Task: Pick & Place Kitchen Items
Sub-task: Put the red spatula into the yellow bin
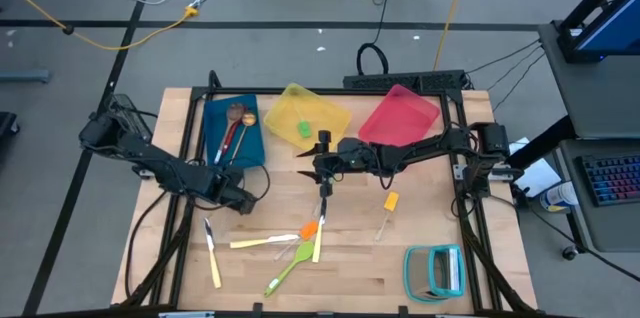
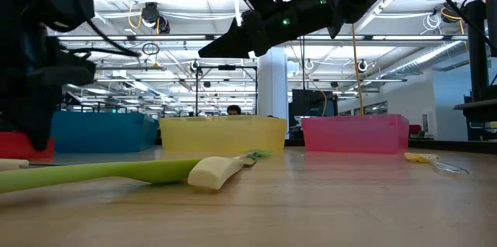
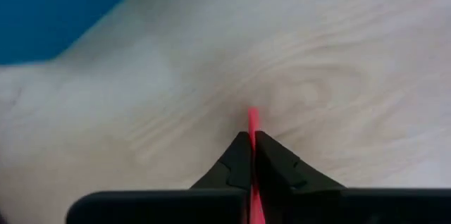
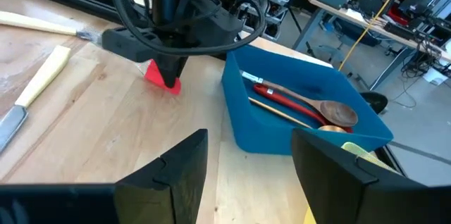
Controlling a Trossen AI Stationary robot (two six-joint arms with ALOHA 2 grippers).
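My left gripper stands on the wood just in front of the blue bin, pointing down and shut on a small red spatula. The blue bin holds a wooden spoon and a red-handled spoon. My right gripper hangs open above the table's middle, facing the left gripper with nothing between its fingers. On the wood toward the near edge lie a lime-green spoon, an orange spatula, cream-handled cutlery and a yellow spatula. My left gripper pinches the red spatula between its two fingers, which come from above and point down. In the left wrist view the spatula shows edge-on as a thin red strip sticking out past the fingertips. Its red end hangs below the fingers, down by the wood; whether it touches, I cannot tell.
The yellow bin, with a green item inside, and the pink bin stand along the far edge. A teal-framed rack sits at the near right corner. Another cream-handled knife lies near the left front.
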